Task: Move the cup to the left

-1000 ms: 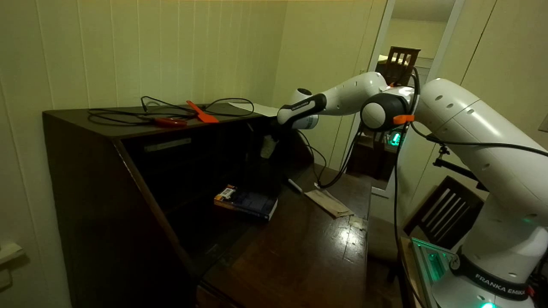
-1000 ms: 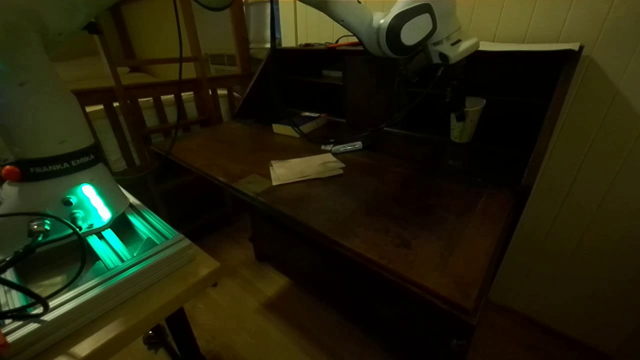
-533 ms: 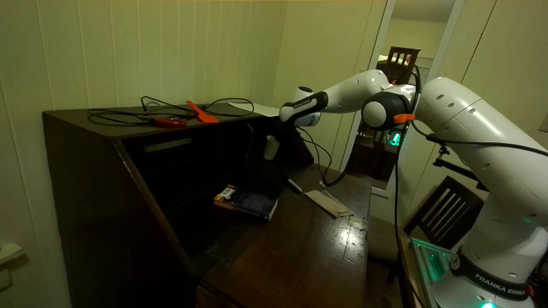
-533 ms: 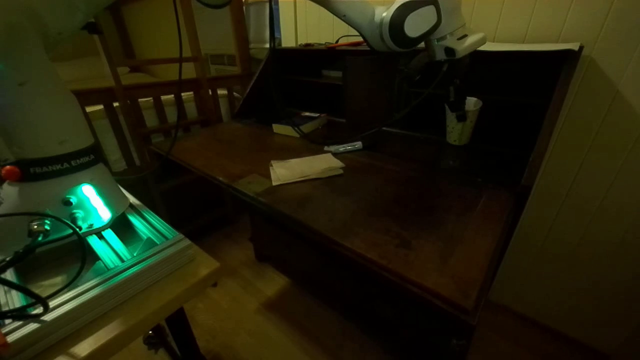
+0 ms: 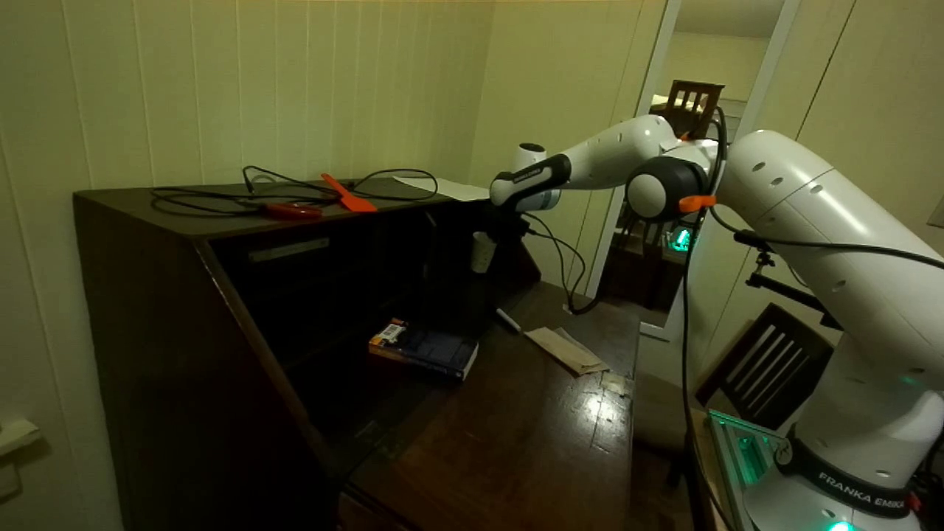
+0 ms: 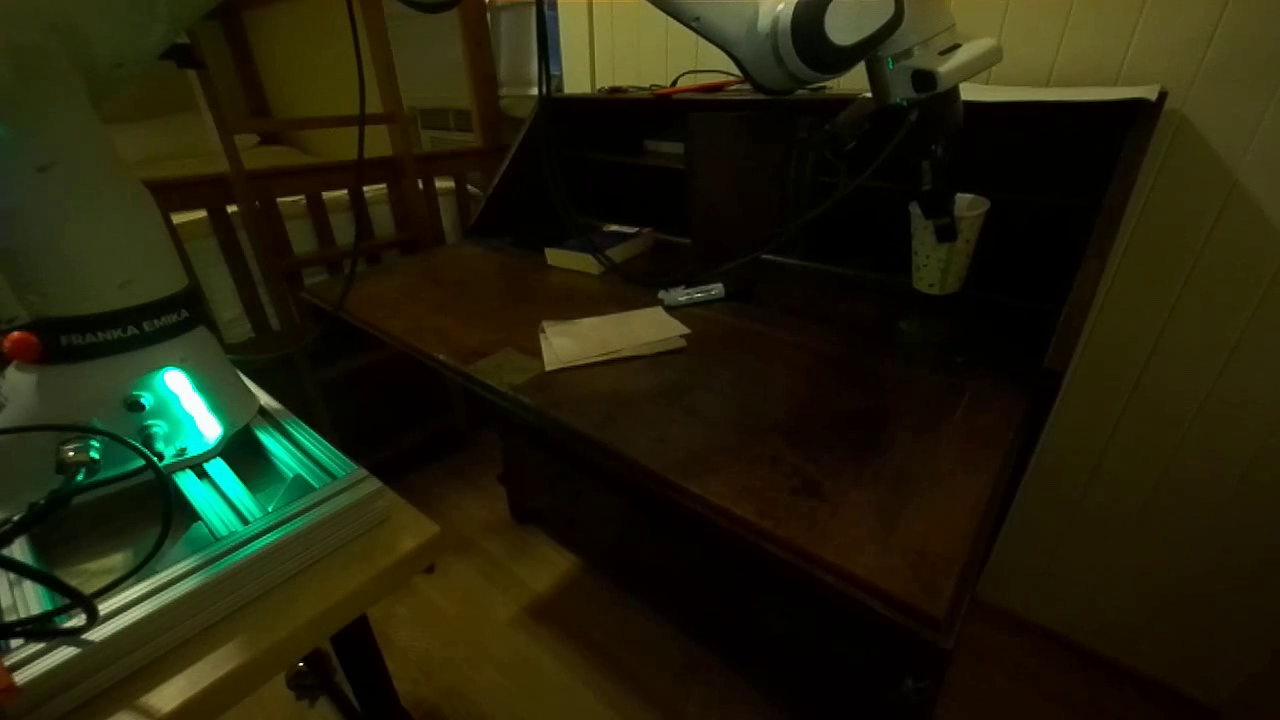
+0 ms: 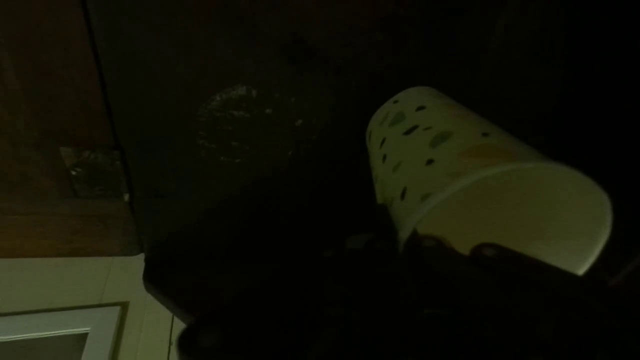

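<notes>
The cup is white with dark and coloured specks. It shows in both exterior views (image 5: 481,254) (image 6: 942,268) and large in the wrist view (image 7: 425,135), where its open mouth faces the lower right. My gripper (image 7: 404,241) is shut on the cup's wall at the rim, one finger inside the mouth and one outside. The gripper itself is very dark, so the fingers' full shape is hidden. In an exterior view the gripper (image 6: 938,215) holds the cup slightly tilted, apparently above the desk at the far right of its back part.
A dark wooden desk (image 6: 800,420) with shelves stands below. A dark blue book (image 5: 428,349), a white marker-like stick (image 6: 694,294) and a folded pale paper (image 6: 612,336) lie on it. Cables and orange-red tools (image 5: 346,195) lie on the desk's top. Walls stand close behind.
The cup has moved with my gripper to the right in both exterior views. The gripper has closed on it. Other objects have not moved.
</notes>
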You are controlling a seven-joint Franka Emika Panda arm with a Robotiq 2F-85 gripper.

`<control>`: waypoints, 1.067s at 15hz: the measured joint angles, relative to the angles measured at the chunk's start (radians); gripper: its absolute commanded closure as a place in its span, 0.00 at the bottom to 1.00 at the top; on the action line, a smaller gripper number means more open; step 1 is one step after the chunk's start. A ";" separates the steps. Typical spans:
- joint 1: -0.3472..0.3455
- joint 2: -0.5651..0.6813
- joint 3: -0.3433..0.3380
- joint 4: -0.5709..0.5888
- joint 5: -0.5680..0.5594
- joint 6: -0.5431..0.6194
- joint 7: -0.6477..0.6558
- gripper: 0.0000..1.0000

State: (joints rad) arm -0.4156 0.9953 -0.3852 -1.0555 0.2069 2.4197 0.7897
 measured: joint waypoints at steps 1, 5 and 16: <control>0.000 0.000 -0.007 0.000 0.000 -0.011 0.000 0.99; -0.007 0.007 -0.015 0.017 -0.014 -0.056 0.008 0.99; -0.056 0.105 -0.001 0.183 -0.024 -0.067 0.081 0.99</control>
State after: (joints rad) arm -0.4714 1.1001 -0.3863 -0.8723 0.1826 2.3526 0.8705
